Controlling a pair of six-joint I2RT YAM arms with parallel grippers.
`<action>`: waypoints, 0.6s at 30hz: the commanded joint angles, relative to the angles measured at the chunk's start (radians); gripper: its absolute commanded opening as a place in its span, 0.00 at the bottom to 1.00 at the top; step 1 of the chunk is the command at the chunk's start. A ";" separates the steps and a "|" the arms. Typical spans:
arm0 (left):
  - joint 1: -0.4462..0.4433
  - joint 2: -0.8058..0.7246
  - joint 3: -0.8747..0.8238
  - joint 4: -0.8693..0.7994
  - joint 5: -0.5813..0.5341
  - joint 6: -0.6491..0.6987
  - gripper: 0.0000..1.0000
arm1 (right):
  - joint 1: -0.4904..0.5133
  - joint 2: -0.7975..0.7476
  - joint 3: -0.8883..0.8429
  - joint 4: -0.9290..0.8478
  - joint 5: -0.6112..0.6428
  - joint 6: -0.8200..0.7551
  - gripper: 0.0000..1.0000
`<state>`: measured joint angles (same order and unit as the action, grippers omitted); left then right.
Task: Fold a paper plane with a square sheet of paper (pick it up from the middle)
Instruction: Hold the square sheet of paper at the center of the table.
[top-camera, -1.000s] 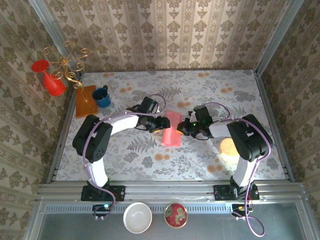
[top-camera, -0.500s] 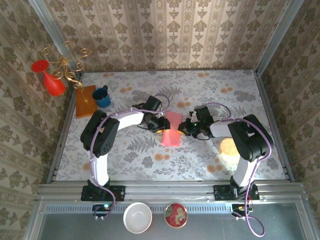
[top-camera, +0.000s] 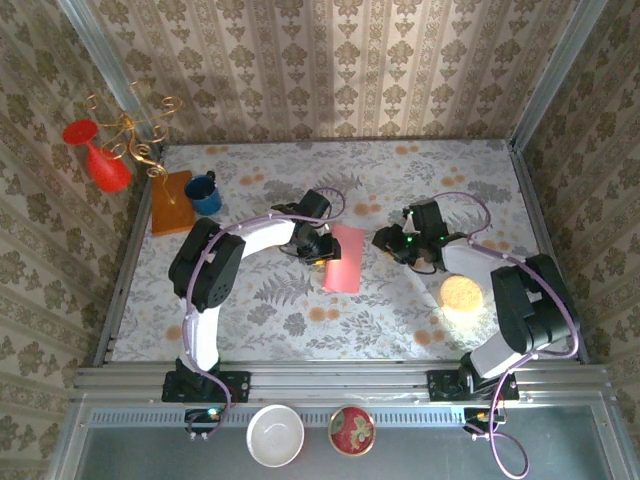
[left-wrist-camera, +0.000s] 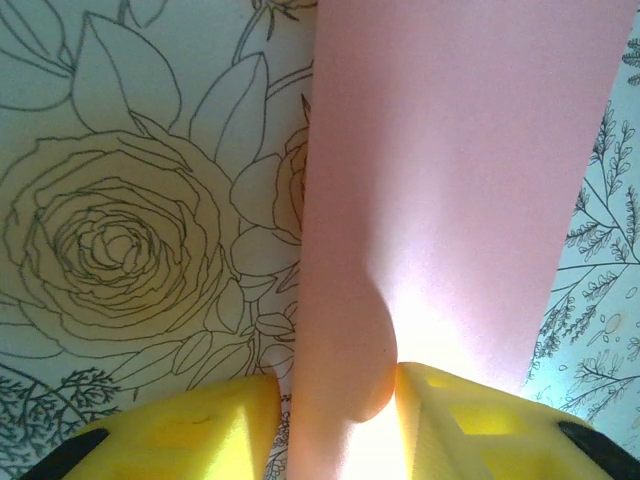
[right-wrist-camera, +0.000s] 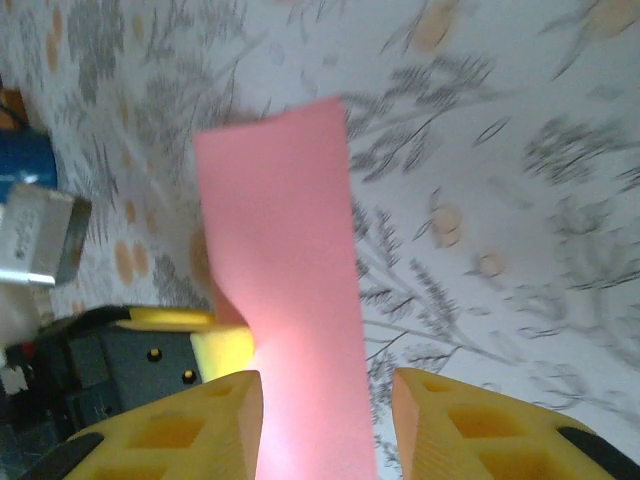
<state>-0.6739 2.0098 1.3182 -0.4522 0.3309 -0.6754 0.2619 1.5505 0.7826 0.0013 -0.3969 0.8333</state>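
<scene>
Your left arm's bent inward, left gripper (top-camera: 322, 250) clamped on the folded salmon-pink paper sheet (top-camera: 345, 258); right gripper (top-camera: 384, 243) open, just beside it.

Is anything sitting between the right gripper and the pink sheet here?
Nothing visible. The open right gripper faces the square sheet of paper across a strip of table; the left gripper pinches the sheet's opposite edge.

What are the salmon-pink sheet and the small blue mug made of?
The salmon-pink sheet looks like thin matte paper: light glows through it and it buckles softly. The small blue mug could be ceramic or enamelled metal; too small to tell.
</scene>
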 joint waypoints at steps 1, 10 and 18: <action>-0.017 0.128 -0.063 -0.080 -0.087 -0.005 0.39 | -0.033 -0.036 0.009 -0.087 0.076 -0.036 0.41; -0.016 0.173 -0.060 -0.086 -0.114 -0.091 0.38 | -0.069 0.048 0.099 -0.136 -0.018 -0.117 0.41; -0.021 0.206 -0.054 -0.094 -0.103 -0.103 0.39 | -0.074 0.120 0.207 -0.202 -0.094 -0.204 0.40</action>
<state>-0.6739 2.0407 1.3411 -0.4782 0.3176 -0.7673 0.1928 1.6581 0.9756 -0.1562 -0.4408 0.6754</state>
